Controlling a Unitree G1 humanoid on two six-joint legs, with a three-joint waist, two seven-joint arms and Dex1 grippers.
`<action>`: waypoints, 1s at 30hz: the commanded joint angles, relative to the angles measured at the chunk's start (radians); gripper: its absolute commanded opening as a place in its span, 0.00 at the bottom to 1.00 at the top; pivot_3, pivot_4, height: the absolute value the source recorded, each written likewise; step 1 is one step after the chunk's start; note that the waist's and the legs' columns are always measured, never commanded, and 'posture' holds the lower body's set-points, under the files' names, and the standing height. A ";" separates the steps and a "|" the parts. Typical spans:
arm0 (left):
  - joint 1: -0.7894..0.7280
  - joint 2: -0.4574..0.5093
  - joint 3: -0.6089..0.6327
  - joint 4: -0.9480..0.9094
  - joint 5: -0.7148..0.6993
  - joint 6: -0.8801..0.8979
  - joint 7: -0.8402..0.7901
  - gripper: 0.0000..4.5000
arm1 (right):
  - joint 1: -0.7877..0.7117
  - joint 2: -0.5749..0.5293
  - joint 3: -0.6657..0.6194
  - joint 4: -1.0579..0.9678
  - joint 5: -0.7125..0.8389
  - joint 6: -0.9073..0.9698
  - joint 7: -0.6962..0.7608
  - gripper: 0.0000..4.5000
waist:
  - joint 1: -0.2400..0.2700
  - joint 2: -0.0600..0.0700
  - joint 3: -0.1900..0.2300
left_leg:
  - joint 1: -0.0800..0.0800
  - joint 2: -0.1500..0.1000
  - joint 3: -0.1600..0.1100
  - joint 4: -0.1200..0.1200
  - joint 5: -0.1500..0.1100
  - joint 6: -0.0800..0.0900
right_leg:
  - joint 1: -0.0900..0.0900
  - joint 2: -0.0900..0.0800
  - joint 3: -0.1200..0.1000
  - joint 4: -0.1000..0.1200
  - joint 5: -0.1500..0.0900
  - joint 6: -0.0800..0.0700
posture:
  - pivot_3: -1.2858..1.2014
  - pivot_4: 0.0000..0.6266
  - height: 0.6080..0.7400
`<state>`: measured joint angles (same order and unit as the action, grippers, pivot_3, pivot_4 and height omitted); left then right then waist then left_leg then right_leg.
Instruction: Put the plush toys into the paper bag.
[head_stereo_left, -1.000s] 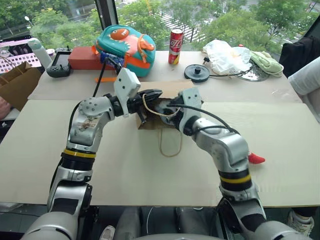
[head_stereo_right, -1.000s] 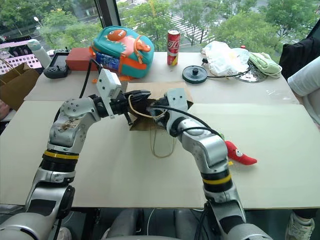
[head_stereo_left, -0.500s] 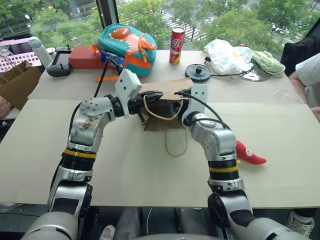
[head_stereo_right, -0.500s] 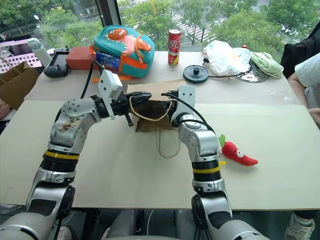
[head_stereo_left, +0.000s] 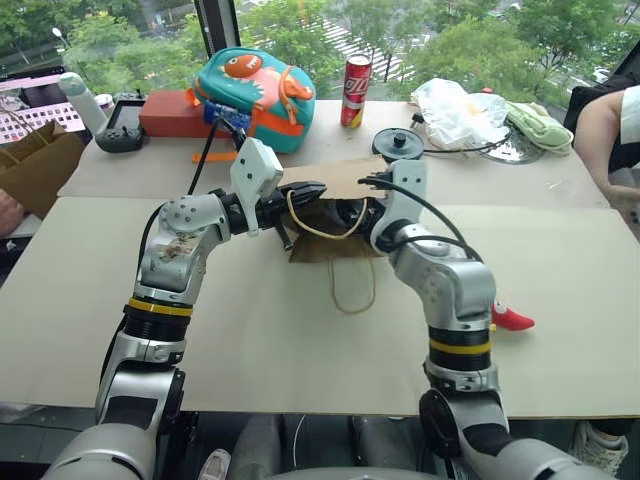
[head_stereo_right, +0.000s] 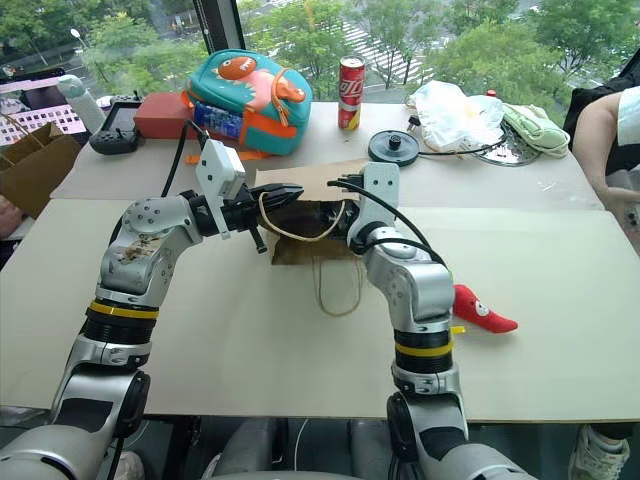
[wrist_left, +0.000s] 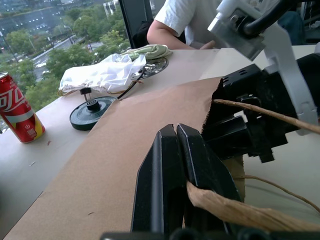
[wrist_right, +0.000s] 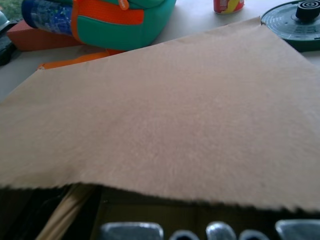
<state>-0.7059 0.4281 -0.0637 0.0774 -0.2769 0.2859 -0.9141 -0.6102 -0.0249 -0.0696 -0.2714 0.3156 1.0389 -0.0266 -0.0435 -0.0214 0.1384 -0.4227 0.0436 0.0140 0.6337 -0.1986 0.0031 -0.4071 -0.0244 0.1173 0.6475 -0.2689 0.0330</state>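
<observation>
Plush toys first: the red chili toy (head_stereo_right: 482, 309) lies on the desk (head_stereo_right: 250, 340) nearer than the right gripper (head_stereo_right: 340, 214) and off to its right, well apart. It looks soft and light, so a pinch across its plump middle should hold. At the bag's mouth, the left gripper (wrist_left: 176, 165) has its fingers shut on a cord handle (head_stereo_left: 318, 230) of the paper bag (wrist_right: 165, 125), thin kraft that creases easily. The right fingers, probably spread, sit inside the opening.
</observation>
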 joint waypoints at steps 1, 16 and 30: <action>-0.026 0.003 0.008 -0.023 -0.005 -0.012 0.006 0.00 | 0.038 -0.078 -0.021 -0.166 0.070 0.104 0.075 0.99 | 0.001 0.000 0.000 | 0.000 0.000 0.000 0.000 0.000 0.000 | 0.000 0.000 0.000 0.000 0.000 0.000 | 0.52 0.24 0.95; -0.020 0.000 0.006 -0.021 -0.007 -0.015 0.004 0.00 | 0.399 -0.670 -0.260 -0.461 0.263 0.272 0.434 0.99 | 0.001 0.000 0.000 | 0.001 -0.001 0.000 0.001 0.000 0.000 | 0.002 0.000 0.001 -0.006 0.000 0.001 | 0.52 0.24 0.95; -0.019 0.003 0.006 -0.025 -0.008 -0.011 0.004 0.00 | 0.583 -0.846 -0.201 -0.337 0.118 0.227 0.405 0.99 | 0.001 0.000 0.000 | 0.002 -0.002 0.000 0.003 0.000 0.000 | 0.004 0.000 0.003 -0.004 -0.002 0.004 | 0.52 0.24 0.95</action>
<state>-0.7080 0.4257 -0.0675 0.0787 -0.2769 0.2856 -0.9124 -0.0150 -0.8736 -0.2767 -0.6157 0.4580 1.2922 0.3958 -0.0427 -0.0218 0.1386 -0.4204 0.0419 0.0136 0.6367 -0.1986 0.0032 -0.4033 -0.0241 0.1199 0.6432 -0.2713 0.0371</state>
